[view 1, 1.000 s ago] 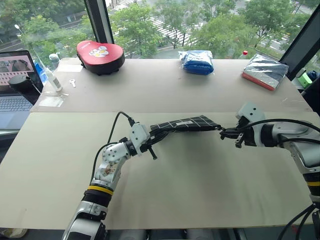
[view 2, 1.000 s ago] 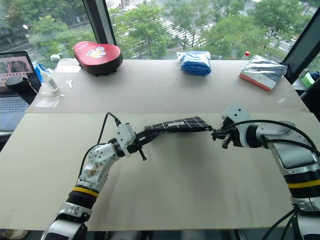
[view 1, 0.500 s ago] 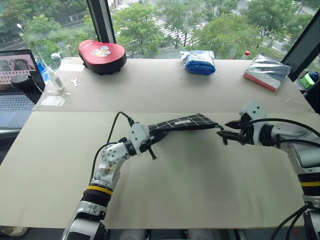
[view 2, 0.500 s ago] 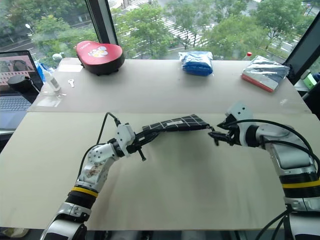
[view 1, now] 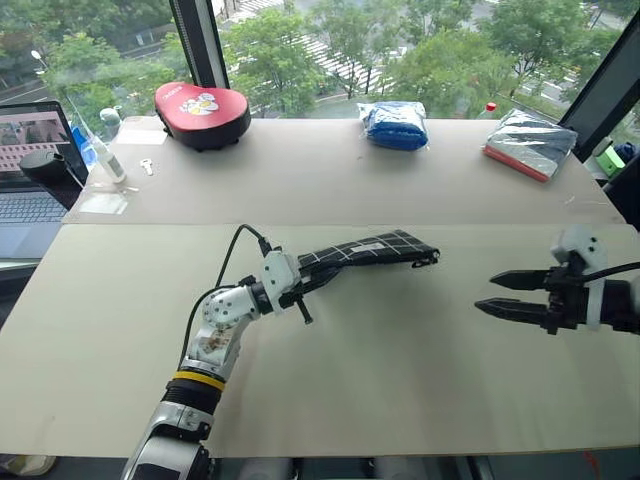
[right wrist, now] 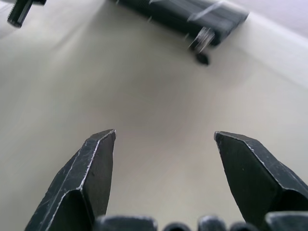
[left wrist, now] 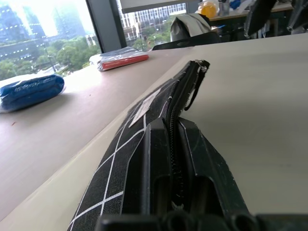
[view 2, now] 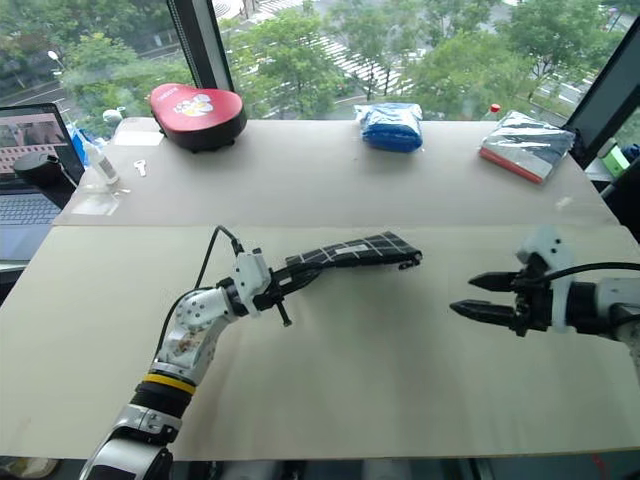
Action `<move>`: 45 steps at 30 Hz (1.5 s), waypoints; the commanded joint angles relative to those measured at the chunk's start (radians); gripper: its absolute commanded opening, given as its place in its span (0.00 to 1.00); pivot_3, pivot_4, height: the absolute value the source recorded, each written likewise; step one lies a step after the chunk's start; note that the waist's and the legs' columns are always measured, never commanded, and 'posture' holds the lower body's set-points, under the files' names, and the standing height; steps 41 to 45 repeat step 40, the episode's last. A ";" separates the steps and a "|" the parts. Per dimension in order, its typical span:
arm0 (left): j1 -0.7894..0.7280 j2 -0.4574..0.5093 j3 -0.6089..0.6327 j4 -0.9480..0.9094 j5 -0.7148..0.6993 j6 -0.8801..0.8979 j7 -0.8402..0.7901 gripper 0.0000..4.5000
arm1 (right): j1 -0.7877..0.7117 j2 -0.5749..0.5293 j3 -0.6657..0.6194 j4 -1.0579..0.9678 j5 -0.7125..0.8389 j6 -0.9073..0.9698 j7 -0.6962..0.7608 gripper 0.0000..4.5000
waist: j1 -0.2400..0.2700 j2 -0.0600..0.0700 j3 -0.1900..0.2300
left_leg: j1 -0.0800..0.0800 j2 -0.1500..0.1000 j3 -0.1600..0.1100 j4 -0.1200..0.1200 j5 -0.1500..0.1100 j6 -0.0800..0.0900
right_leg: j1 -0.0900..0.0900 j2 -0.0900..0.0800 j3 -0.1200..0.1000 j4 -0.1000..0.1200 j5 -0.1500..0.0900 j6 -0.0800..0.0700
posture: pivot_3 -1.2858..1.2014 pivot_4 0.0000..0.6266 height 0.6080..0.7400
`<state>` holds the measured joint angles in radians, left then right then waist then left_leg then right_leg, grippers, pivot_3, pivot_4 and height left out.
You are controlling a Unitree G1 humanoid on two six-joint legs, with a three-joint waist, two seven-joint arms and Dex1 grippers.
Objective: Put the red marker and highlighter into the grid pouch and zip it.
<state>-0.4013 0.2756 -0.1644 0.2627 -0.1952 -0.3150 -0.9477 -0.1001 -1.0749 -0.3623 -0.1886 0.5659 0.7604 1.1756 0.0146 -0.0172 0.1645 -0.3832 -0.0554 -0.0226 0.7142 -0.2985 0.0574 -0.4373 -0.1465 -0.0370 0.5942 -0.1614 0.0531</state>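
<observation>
With the pouch pinched at one end, status is:
pouch [view 1: 365,249]: black with white grid, held off the table [view 1: 350,370] at its left end, stretching away to the right; zipper edge up, zip closed along the visible length, pull cord hanging at the far end
left gripper [view 1: 298,287]: fingers clamped together on the pouch's near end, zipper line running between them in the left wrist view
right gripper [view 1: 505,294]: fingers wide apart, holding nothing, hovering over bare table, tips pointing left toward the pouch
pouch vs right gripper: pouch's far end lies well apart from the tips, up and to the left; clear gap of table between
marker, highlighter: can't tell where they are
back table: red case [view 1: 202,101] far left, blue bundle [view 1: 396,124] centre, silver packet [view 1: 530,141] right, laptop [view 1: 30,160] at left edge
</observation>
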 commanded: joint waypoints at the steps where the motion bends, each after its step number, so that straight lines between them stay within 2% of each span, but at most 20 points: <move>1: -0.018 0.036 -0.013 0.011 0.002 -0.070 -0.070 0.00 | 0.029 -0.016 -0.091 -0.041 0.050 0.024 0.012 0.81 | 0.000 0.000 0.000 | 0.000 0.000 0.000 0.000 0.000 0.000 | 0.000 0.000 0.000 0.000 0.000 0.000 | 0.52 0.24 1.00; 7: -0.037 0.072 -0.042 0.065 0.030 -0.129 -0.128 0.00 | 0.124 0.024 -0.137 -0.079 0.071 0.052 -0.028 0.81 | 0.002 0.000 0.000 | 0.000 0.000 0.000 0.001 0.000 0.000 | 0.000 0.000 0.000 0.000 0.000 0.000 | 0.52 0.24 1.00; 9: -0.036 0.068 -0.043 0.064 0.012 -0.125 -0.145 0.19 | 0.143 0.034 -0.138 -0.087 0.072 0.049 -0.037 0.82 | 0.004 0.000 0.000 | 0.000 0.000 0.000 0.001 0.000 0.000 | 0.001 0.000 0.000 0.000 0.000 0.000 | 0.52 0.24 1.00; 10: -0.034 0.065 -0.041 0.061 0.002 -0.119 -0.152 0.21 | 0.147 0.036 -0.139 -0.089 0.074 0.048 -0.041 0.82 | 0.005 0.000 0.000 | 0.000 0.000 0.000 0.001 0.000 0.000 | 0.001 0.000 0.000 0.000 0.000 0.000 | 0.52 0.24 1.00; 14: -0.026 0.058 -0.036 0.021 -0.049 -0.075 -0.186 0.51 | 0.154 0.042 -0.139 -0.089 0.080 0.049 -0.053 0.82 | 0.003 0.000 0.000 | 0.000 0.000 0.000 0.001 0.000 0.000 | 0.001 0.000 0.001 0.000 0.000 0.000 | 0.52 0.24 1.00; 15: -0.024 0.058 -0.026 0.009 -0.054 -0.060 -0.170 0.64 | 0.150 0.042 -0.135 -0.084 0.084 0.049 -0.052 0.82 | 0.003 0.000 0.000 | 0.000 0.000 0.000 0.001 0.000 0.000 | 0.001 0.000 0.001 0.000 0.000 0.000 | 0.52 0.24 1.00; 17: -0.020 0.052 0.006 -0.035 -0.093 0.023 -0.127 0.74 | 0.142 0.041 -0.126 -0.075 0.090 0.046 -0.048 0.82 | 0.003 0.000 0.000 | 0.000 0.000 0.000 0.001 0.000 0.000 | 0.001 0.000 0.001 0.000 0.000 0.000 | 0.52 0.24 1.00; 19: -0.004 0.059 0.040 -0.124 -0.185 0.184 -0.093 0.89 | 0.132 0.043 -0.114 -0.056 0.087 0.026 -0.040 0.82 | 0.002 0.000 0.000 | 0.000 0.000 0.000 0.001 0.000 0.000 | 0.001 0.000 0.001 0.000 0.000 0.000 | 0.52 0.24 1.00; 22: 0.024 0.095 0.098 -0.243 -0.307 0.458 -0.010 0.89 | 0.108 0.053 -0.098 -0.021 0.071 -0.025 -0.035 0.82 | -0.002 0.000 0.000 | 0.000 0.000 -0.001 0.001 0.000 0.000 | 0.001 0.000 0.001 0.000 0.000 0.000 | 0.52 0.24 1.00; 25: 0.095 0.181 0.186 -0.356 -0.395 0.713 0.098 0.89 | 0.044 0.083 -0.090 0.055 0.076 -0.056 -0.051 0.82 | -0.009 0.000 0.000 | 0.002 0.001 0.000 0.001 0.000 0.000 | 0.001 0.001 0.001 0.001 0.000 0.000 | 0.52 0.24 1.00; 27: 0.140 0.236 0.241 -0.405 -0.413 0.809 0.153 0.89 | 0.014 0.096 -0.078 0.094 0.073 -0.067 -0.054 0.82 | -0.013 0.000 0.000 | 0.003 0.001 0.000 0.000 0.000 0.000 | 0.001 0.001 0.002 0.001 0.000 0.001 | 0.52 0.24 1.00; 32: 0.239 0.324 0.387 -0.483 -0.476 0.922 0.205 0.89 | -0.031 0.115 -0.025 0.158 0.046 -0.100 -0.052 0.82 | -0.011 0.000 0.000 | 0.004 0.001 0.000 -0.001 0.000 -0.001 | 0.001 0.001 0.002 0.001 0.000 0.000 | 0.52 0.24 1.00; 38: 0.322 0.335 0.511 -0.510 -0.497 0.932 0.256 0.89 | -0.092 0.145 0.038 0.232 0.017 -0.127 -0.052 0.82 | -0.002 0.000 0.000 | 0.004 0.000 0.000 -0.001 0.001 -0.002 | 0.002 0.001 0.003 0.001 0.000 0.000 | 0.52 0.24 1.00; 45: 0.347 0.339 0.534 -0.514 -0.499 0.932 0.258 0.89 | -0.110 0.153 0.054 0.253 0.010 -0.134 -0.051 0.82 | -0.003 0.000 0.000 | 0.005 0.000 0.000 -0.001 0.001 -0.003 | 0.002 0.001 0.003 0.001 0.000 0.000 | 0.52 0.24 1.00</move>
